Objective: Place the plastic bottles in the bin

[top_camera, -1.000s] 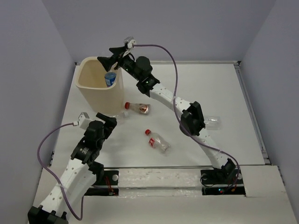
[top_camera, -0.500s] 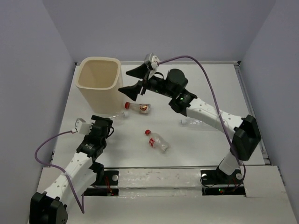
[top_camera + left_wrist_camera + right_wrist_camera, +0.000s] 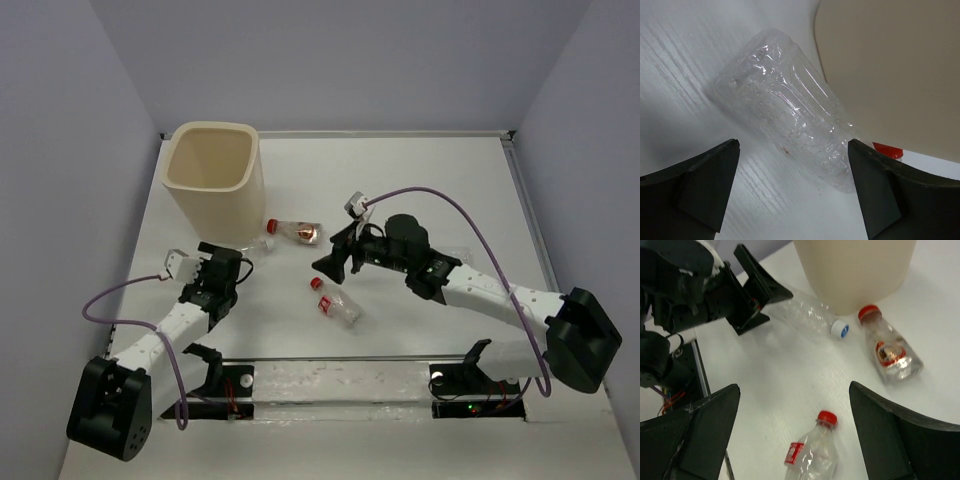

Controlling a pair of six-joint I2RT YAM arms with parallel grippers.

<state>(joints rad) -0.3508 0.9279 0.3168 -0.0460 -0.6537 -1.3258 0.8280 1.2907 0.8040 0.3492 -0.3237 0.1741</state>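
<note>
- Looking down from the top camera, we see the tall cream-beige plastic bin [image 3: 212, 175] standing upright at the far left of the white bench [image 3: 430, 180].
- We find four bottles lying on their sides on the bench, all outside the bin.
- A clear plastic bottle with a white cap [image 3: 805, 315] lies just beside the foot of the bin, with its cap pointing towards the middle of the bench.
- Just past that cap lies a clear plastic bottle with a red cap and a brown patch [image 3: 295, 231]. Its cap is also near the bin's foot.
- A clear plastic bottle with a red cap and a red label [image 3: 337, 303] lies nearer the arm bases, well apart from the bin.
- Our left end effector [image 3: 792, 145] is spread wide and low over the bench. In the left wrist view the base end of the white-capped bottle sits between its dark fingers [image 3: 710, 185]. We cannot tell whether either finger touches it.
- Our right end effector [image 3: 793, 387] is released and grasps nothing. It hangs above the bench between the two red-capped bottles, with its fingers pointing towards the bin.
</note>
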